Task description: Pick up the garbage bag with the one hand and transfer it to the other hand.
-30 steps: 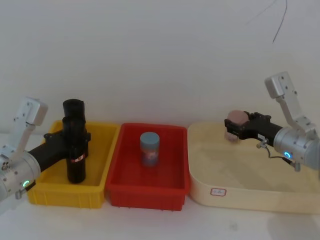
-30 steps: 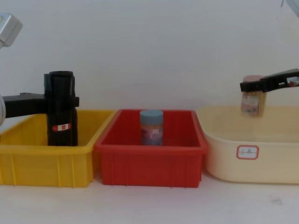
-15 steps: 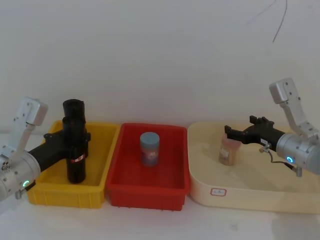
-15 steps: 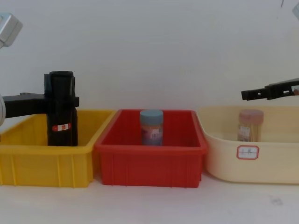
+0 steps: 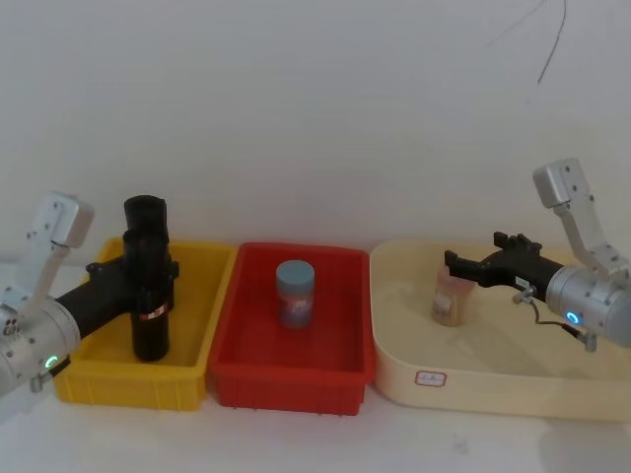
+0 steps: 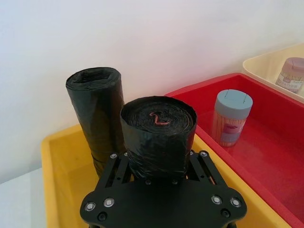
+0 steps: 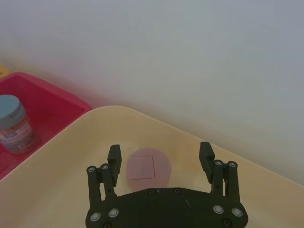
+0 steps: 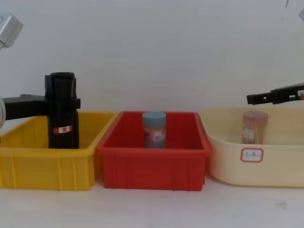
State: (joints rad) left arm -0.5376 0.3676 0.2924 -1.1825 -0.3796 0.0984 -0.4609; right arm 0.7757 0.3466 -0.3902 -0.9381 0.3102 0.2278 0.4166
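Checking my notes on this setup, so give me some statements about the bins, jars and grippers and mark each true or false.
1. The left gripper clasps the garbage bag. True.
2. A second black roll shares the yellow bin with it. True.
3. The blue-lidded jar stands in the yellow bin. False: the blue-lidded jar stands in the red bin.
4. The right gripper is open. True.
5. The right gripper holds the pink-lidded jar. False: the jar stands free in the cream tub.
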